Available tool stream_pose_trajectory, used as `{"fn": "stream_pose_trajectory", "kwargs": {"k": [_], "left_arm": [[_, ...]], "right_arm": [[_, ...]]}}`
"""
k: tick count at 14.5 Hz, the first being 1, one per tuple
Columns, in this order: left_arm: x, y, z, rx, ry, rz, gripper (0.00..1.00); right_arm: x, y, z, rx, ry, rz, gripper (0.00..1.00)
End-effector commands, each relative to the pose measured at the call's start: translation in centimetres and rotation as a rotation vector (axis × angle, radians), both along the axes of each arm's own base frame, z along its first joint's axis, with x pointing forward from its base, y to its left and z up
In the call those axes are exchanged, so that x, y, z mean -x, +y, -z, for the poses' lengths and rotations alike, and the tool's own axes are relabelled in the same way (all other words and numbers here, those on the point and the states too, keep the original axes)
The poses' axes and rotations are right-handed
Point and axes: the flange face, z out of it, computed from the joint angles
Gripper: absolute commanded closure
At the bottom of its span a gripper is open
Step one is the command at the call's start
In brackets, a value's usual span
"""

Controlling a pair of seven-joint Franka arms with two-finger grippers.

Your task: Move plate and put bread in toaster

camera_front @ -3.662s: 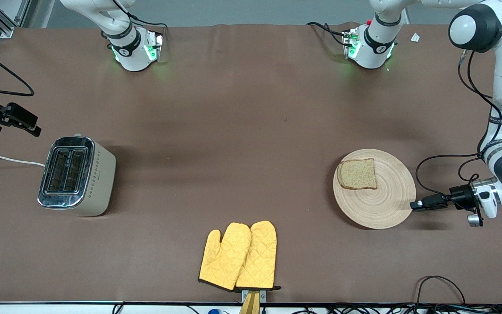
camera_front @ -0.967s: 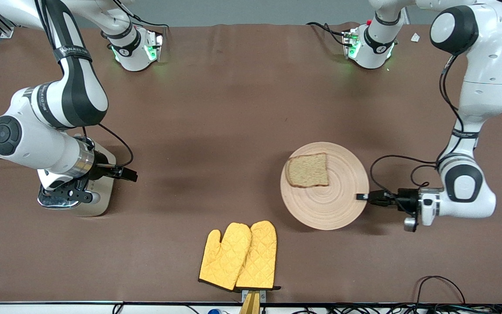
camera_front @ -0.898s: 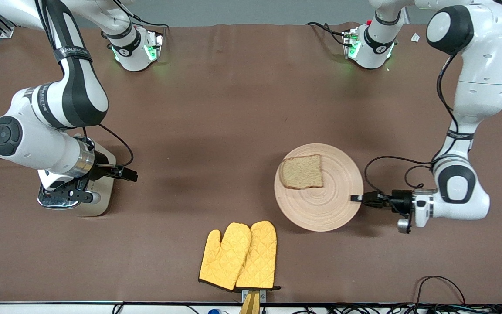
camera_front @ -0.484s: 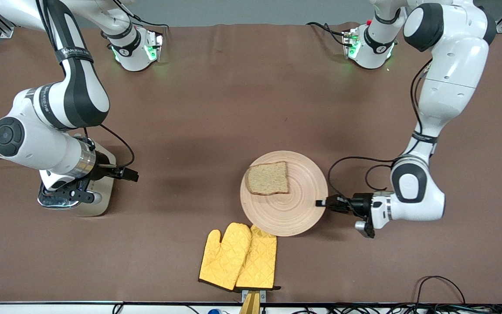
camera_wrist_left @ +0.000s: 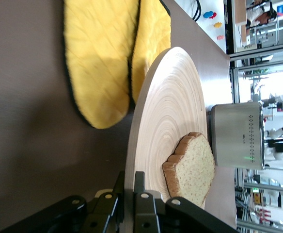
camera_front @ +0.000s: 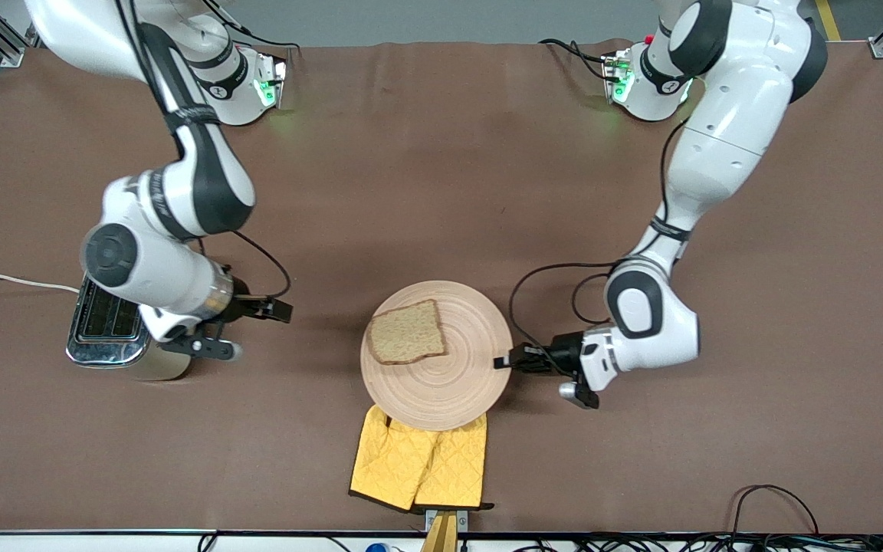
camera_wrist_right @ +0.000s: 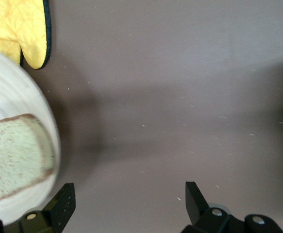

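**Plate held by its rim at mid-table, bread riding on top**

The left gripper (camera_front: 504, 362) is clamped on the edge of the plate (camera_front: 457, 376), at the rim toward the left arm's end of the table (camera_front: 426, 153). The plate sits near the middle of the table, its near edge overlapping a pair of yellow oven mitts (camera_front: 418, 468). The bread (camera_front: 406, 343) lies loose on the plate, on the side toward the toaster (camera_front: 108, 330), which stands at the right arm's end of the table. The right gripper (camera_front: 257, 331) hangs between toaster and plate with its fingers spread apart and empty.

The plate looks stiff and smooth, so an edge pinch should hold, but any tilt could let the slice slide. The bread looks light and soft, likely to crush or tear; it is best taken gently across its crust edges.

The left wrist view shows the plate's rim (camera_wrist_left: 132, 160) running between the fingers (camera_wrist_left: 144, 211), the bread's thickness (camera_wrist_left: 190, 170) and the mitts (camera_wrist_left: 102, 63) under the plate's edge. The right wrist view shows the spread fingers (camera_wrist_right: 59, 204) over bare table beside the plate (camera_wrist_right: 15, 97). Only the front view shows the toaster's slots.
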Motion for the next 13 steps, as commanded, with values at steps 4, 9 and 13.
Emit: {"fn": "stream_pose_trajectory", "kwargs": {"k": [4,9,13], "left_arm": [[4.2,-4.7,2.0,0.036,0.009,-0.044,0.96],[7.2,-7.5,3.5,0.081,0.015,-0.075,0.96],[7.9,-8.3,4.0,0.056,0.018,-0.096,0.94]], "right_arm": [[0.0,4.1,6.3,0.004,-0.006,-0.009,0.00],[0.5,6.2,8.5,0.017,0.015,-0.003,0.00],[1.1,6.3,9.2,0.027,0.041,-0.014,0.00]]}}
